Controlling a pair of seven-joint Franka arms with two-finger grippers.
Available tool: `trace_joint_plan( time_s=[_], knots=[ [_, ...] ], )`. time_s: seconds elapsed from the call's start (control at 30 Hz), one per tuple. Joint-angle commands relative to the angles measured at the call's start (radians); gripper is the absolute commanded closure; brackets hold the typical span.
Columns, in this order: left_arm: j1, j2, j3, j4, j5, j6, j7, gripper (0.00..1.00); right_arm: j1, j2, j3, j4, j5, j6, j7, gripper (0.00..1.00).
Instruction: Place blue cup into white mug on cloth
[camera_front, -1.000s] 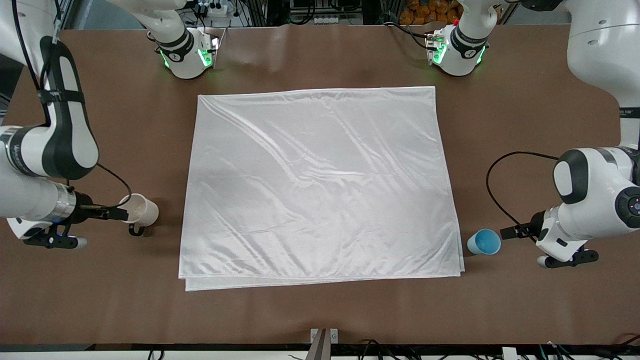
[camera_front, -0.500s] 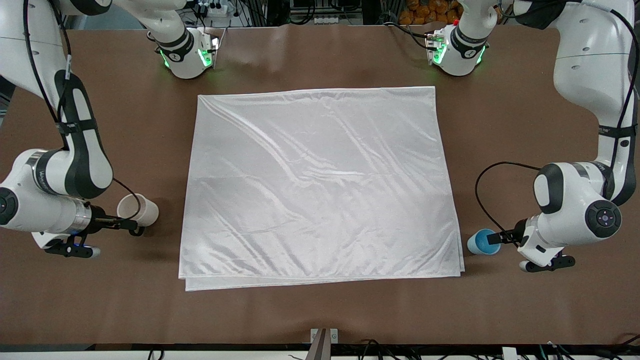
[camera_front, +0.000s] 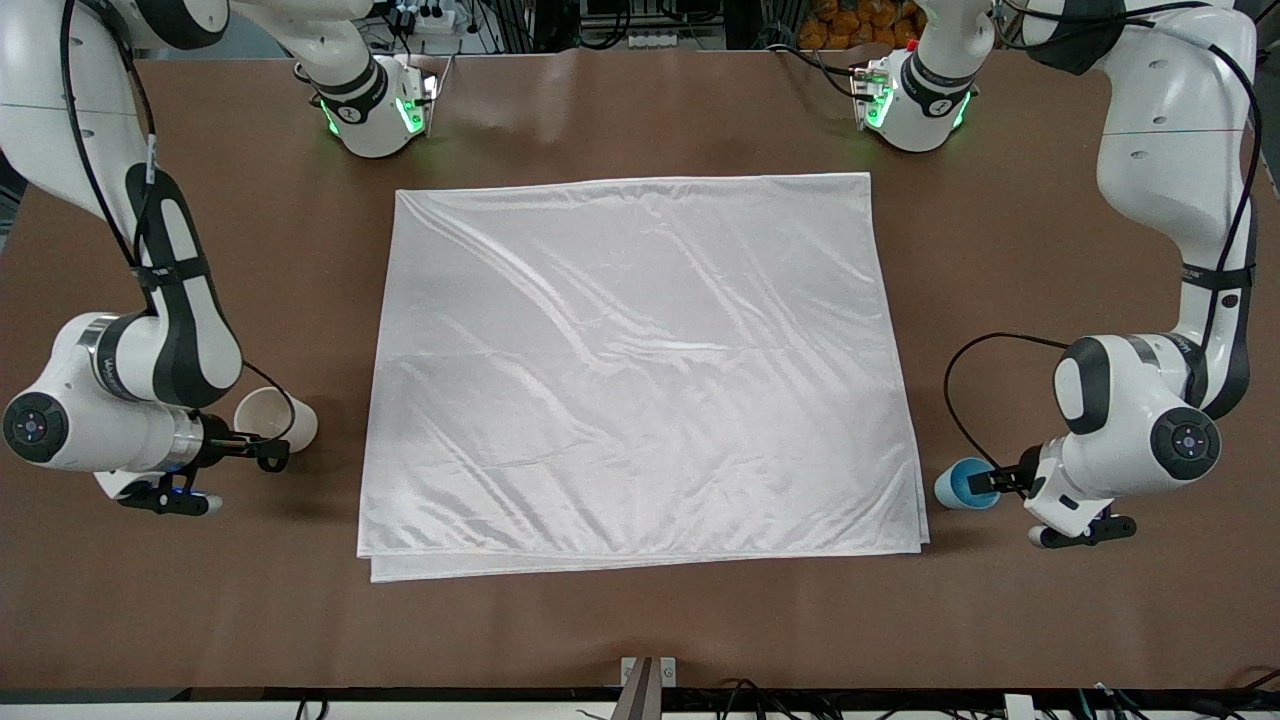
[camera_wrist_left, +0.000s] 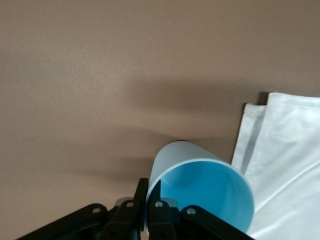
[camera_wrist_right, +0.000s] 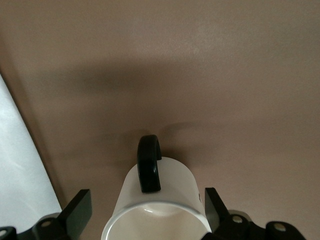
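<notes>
My two arms (camera_front: 1150, 130) are glossy white with black joint bands, looping black cables and green-lit bases (camera_front: 375, 110).

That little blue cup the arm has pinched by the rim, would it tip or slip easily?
Probably light: the blue cup is small and thin-walled. The left gripper pinches only one rim wall, so it may swing. It stands upright on the table.

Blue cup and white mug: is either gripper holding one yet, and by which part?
Left gripper is shut on the blue cup, pinching its rim wall. Right gripper straddles the white mug, fingers apart from it: no hold.
</notes>
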Motion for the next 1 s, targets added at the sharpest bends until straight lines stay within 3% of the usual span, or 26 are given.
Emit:
trace_joint_plan(
  time_s=[0.0,0.33,0.7,0.97],
  knots=[
    [0.000,-0.001,0.002,0.010,0.008,0.003,0.014,1.00,-0.002,0.013,0.009,0.026,0.006,-0.005,-0.011,1.00],
    [-0.001,-0.066,0.001,0.011,0.011,0.002,0.017,1.00,0.038,-0.002,0.014,0.035,0.015,-0.020,0.019,1.00],
    [-0.001,-0.138,-0.002,0.011,0.065,-0.009,0.068,1.00,0.136,-0.002,0.023,0.093,0.018,-0.102,0.228,1.00],
    [-0.010,-0.185,-0.007,0.011,0.067,-0.044,0.071,1.00,0.162,-0.003,0.100,0.159,0.080,-0.168,0.398,1.00]
  ],
)
